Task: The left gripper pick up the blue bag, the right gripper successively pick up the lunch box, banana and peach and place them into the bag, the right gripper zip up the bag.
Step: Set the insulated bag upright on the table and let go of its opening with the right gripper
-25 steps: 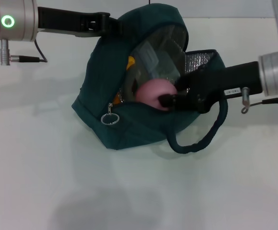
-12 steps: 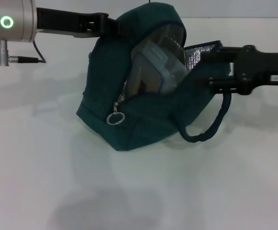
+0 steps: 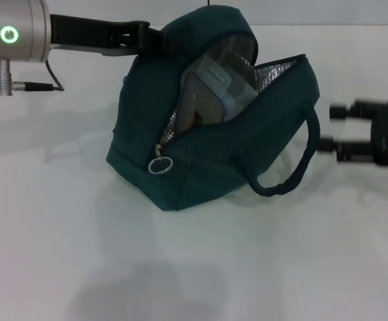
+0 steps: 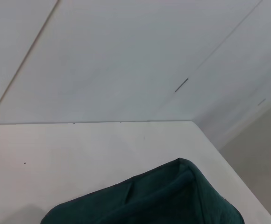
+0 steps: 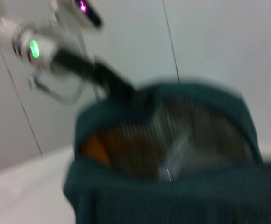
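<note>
Right end effector (image 3: pixel 328 127) withdrawn, banana (image 5: pixel 94 148) wrist-visible

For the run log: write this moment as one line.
left claw: holds blue bag up | right claw: open, empty, beside bag | lunch box: inside | zipper ring: unzipped

Left end effector (image 3: pixel 155 39) grips the bag (image 3: pixel 201 167) at its top rear. Bag mouth gapes, lunch box (image 3: pixel 217 87) inside. Right end effector (image 3: pixel 338 130) sits clear of the bag, fingers spread, just beyond the handle (image 3: pixel 294 170).
</note>
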You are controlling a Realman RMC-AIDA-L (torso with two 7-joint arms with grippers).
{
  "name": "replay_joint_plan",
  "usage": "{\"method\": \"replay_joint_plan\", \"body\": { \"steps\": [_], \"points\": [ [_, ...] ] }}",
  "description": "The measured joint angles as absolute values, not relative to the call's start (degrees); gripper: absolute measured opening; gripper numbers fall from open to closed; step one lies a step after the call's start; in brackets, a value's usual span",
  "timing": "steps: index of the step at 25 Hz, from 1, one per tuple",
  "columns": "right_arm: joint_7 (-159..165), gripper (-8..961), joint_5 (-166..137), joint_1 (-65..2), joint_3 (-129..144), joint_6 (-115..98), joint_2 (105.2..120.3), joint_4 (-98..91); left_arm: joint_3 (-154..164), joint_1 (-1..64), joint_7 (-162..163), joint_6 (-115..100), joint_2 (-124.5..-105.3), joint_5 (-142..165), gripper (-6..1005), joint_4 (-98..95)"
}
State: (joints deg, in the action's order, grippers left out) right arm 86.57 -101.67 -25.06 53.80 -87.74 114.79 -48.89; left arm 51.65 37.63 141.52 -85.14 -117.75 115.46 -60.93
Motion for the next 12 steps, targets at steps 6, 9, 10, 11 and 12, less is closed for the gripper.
{"method": "replay_joint_plan", "body": {
  "steps": [6,9,10,11,12],
  "points": [
    [86.0,755,-105.4,-26.7,55.8,-80.5,115.48,-43.6,51.1,37.9,140.7,-85.1,-117.74,115.4,77,-59.9],
    [83.8,754,-103.3,-30.7,58.1,-75.0,115.84,-38.1,51.1,37.9,140.3,-85.1,-117.90,115.4,77,-59.9],
    [82.7,754,-101.9,-32.5,58.9,-72.8,115.94,-35.7,51.1,37.9,140.3,-85.1,-117.94,115.4,77,-59.9],
    [81.9,754,-100.7,-34.0,59.4,-70.7,115.96,-33.5,51.1,37.9,140.2,-85.0,-117.99,115.4,78,-59.8],
    [81.3,754,-99.4,-35.5,59.8,-68.7,115.99,-31.5,51.2,37.9,140.2,-85.0,-118.03,115.4,78,-59.9]
  ]
}}
